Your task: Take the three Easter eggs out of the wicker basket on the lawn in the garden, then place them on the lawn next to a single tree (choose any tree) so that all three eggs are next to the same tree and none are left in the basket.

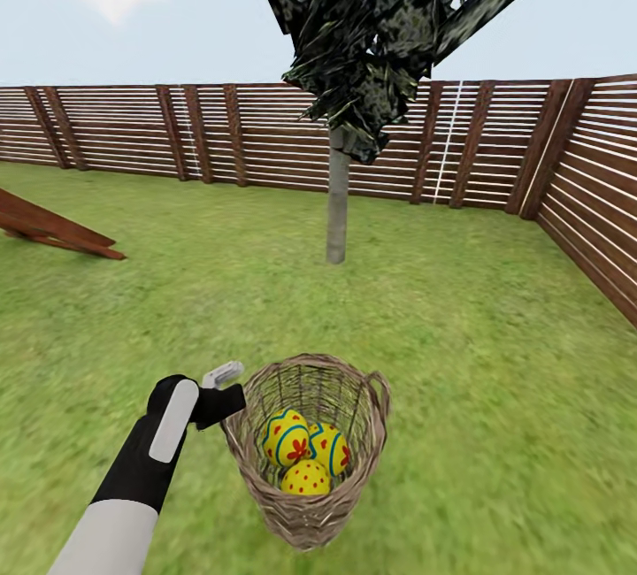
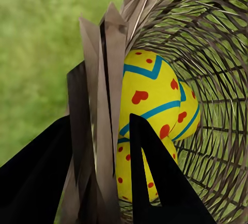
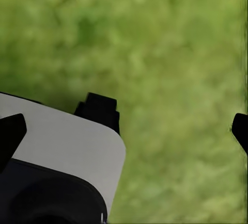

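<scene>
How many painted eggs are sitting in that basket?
3, all inside the wicker basket: a zigzag-banded egg at left, another at right, and a dotted one in front. Nothing suggests more underneath.

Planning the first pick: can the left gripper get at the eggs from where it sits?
Probably not yet: the left gripper straddles the wicker basket wall, one finger inside by the Easter eggs; it must let go first.

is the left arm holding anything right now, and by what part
The left gripper straddles the rim wall of the brown woven wicker basket, one finger inside, one outside; whether the jaws actually clamp it cannot be told.
</scene>
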Available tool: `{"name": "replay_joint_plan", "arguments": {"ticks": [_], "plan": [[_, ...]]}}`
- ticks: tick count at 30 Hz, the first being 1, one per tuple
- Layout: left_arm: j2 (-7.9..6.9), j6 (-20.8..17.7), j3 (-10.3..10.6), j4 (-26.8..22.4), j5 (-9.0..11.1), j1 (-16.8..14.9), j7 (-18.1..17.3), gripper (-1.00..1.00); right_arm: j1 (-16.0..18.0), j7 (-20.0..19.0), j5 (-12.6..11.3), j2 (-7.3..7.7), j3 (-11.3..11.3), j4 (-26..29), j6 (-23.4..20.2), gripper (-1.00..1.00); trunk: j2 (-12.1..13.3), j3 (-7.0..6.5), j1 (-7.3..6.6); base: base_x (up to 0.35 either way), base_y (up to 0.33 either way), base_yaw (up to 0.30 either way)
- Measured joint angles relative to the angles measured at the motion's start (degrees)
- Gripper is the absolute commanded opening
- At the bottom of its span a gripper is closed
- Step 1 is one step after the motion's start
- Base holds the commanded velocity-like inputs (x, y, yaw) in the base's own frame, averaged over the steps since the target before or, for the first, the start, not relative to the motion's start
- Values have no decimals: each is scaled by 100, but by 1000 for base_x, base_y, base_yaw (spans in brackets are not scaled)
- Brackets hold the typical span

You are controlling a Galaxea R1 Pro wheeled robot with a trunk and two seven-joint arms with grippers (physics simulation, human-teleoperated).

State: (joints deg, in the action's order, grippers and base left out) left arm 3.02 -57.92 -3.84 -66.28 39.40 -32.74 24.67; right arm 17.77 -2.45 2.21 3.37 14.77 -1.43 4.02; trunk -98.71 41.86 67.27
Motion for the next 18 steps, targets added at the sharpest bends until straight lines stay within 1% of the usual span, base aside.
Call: {"name": "replay_joint_plan", "arguments": {"ticks": [18], "plan": [[-6,3,0,21,-19,-4,7,-100,0,41,-3,5,1,8,42,100,0,0,0,316,0,0]]}}
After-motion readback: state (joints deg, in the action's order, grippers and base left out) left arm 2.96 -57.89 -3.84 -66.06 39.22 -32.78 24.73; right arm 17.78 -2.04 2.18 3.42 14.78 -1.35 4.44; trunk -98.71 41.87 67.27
